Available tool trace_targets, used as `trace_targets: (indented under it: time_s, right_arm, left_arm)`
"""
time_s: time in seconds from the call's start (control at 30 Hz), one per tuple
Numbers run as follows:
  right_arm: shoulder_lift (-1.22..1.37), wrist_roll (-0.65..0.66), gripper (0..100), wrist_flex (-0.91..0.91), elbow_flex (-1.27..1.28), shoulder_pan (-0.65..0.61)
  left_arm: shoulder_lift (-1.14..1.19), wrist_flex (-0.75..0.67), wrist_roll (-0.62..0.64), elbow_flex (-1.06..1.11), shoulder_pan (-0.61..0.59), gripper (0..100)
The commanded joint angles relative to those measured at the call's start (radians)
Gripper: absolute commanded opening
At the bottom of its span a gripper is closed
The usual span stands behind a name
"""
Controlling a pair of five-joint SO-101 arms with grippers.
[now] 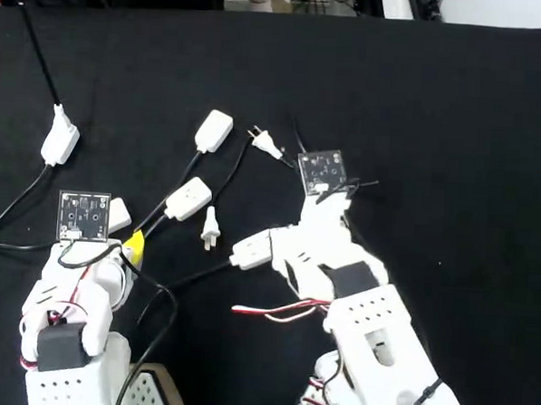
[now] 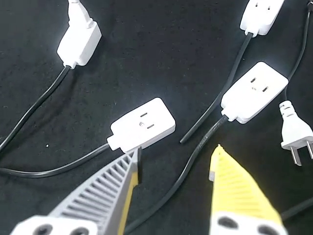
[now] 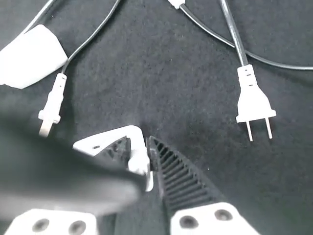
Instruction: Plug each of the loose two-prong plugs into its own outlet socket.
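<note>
Right gripper [image 3: 139,147] clenches a white plug at a white outlet socket [image 3: 108,139], with a loose two-prong plug [image 3: 254,100] near on the black table [image 3: 146,73]. Left gripper [image 2: 176,151] hangs released, its grey finger [image 2: 115,181] just beside another socket [image 2: 143,125], a second plug [image 2: 296,134] near.

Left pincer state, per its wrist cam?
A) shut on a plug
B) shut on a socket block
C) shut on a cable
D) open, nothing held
D: the left pincer has its grey and yellow fingers wide apart with nothing gripped, and a white outlet socket lies on the cloth just ahead of the grey one.
</note>
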Motion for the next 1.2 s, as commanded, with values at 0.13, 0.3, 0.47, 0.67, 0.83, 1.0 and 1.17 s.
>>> trace_targets:
  time_s: [0.13, 0.3, 0.47, 0.67, 0.83, 1.0, 1.17]
  right_arm:
    - [-0.021, -0.005, 1.1, -0.132, 0.008, -0.009]
    - [-0.019, -0.003, 1.1, -0.216, 0.070, -0.057]
    - [-0.018, -0.003, 1.1, -0.218, 0.097, -0.052]
    - [-0.015, 0.031, 1.1, -0.241, 0.119, -0.058]
    - [-0.015, 0.037, 1.1, -0.242, 0.128, -0.058]
    - [-0.013, 0.038, 1.1, -0.245, 0.128, -0.060]
    - [-0.013, 0.098, 1.1, -0.330, 0.151, -0.060]
  left_arm:
    - [-0.005, -0.023, -0.011, 0.012, -0.005, 24]
    - [-0.005, -0.025, -0.011, 0.012, -0.005, 24]
    - [-0.005, -0.025, -0.011, 0.012, -0.005, 24]
    - [-0.005, -0.025, -0.011, 0.012, -0.005, 24]
    - [-0.005, -0.025, -0.011, 0.012, -0.005, 24]
    - [-0.005, -0.025, -0.011, 0.012, -0.005, 24]
    - [-0.005, -0.025, -0.011, 0.012, -0.005, 24]
